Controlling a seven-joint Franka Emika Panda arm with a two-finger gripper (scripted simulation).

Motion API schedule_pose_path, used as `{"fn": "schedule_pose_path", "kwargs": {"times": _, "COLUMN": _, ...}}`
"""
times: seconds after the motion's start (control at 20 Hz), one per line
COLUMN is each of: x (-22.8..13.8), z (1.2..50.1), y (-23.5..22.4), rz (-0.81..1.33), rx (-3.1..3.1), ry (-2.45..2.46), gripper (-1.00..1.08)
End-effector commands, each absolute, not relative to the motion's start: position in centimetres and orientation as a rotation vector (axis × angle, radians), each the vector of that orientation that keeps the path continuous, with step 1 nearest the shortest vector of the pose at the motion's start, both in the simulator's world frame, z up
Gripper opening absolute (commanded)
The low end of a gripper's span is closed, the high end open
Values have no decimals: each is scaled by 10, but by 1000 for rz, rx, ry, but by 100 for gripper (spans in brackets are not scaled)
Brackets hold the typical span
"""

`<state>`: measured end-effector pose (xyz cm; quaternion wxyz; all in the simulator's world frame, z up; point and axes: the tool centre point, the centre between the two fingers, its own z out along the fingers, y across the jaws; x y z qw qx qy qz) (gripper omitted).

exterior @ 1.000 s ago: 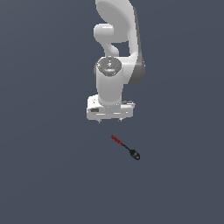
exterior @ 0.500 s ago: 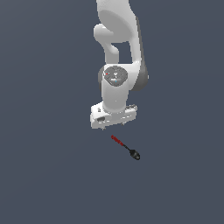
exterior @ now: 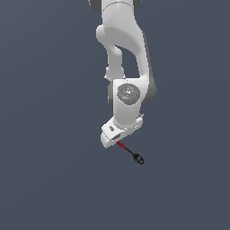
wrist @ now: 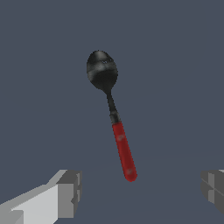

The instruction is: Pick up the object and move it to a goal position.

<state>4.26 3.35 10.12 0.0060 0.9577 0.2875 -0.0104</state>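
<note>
The object is a small spoon [wrist: 114, 118] with a red handle, a thin black neck and a black oval head, lying flat on the dark grey surface. In the exterior view the spoon [exterior: 132, 153] shows just below the white hand, its handle end partly covered by the hand. My gripper [wrist: 140, 188] is open: one grey fingertip [wrist: 69, 193] and the other fingertip [wrist: 214, 190] stand far apart with the handle's end between them. In the exterior view the gripper [exterior: 117, 138] hangs low over the handle, and the fingers themselves are hard to make out.
The white arm [exterior: 123, 54] rises from the hand to the top of the exterior view. Plain dark grey floor [exterior: 49, 179] lies all around.
The hand has come down and turned, moving from above the spoon to right over its handle end. The spoon has not moved.
</note>
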Motion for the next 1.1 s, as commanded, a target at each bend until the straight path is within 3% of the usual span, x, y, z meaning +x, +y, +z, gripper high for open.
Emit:
{"fn": "schedule_pose_path", "kwargs": {"times": 0.0, "x": 50, "z": 92, "y": 41, "rz": -27, "rx": 2960, "ry": 1022, "gripper": 100}}
{"fn": "schedule_pose_path", "kwargs": {"times": 1.05, "x": 70, "z": 59, "y": 65, "rz": -1, "rx": 2812, "ry": 1401, "gripper": 100}}
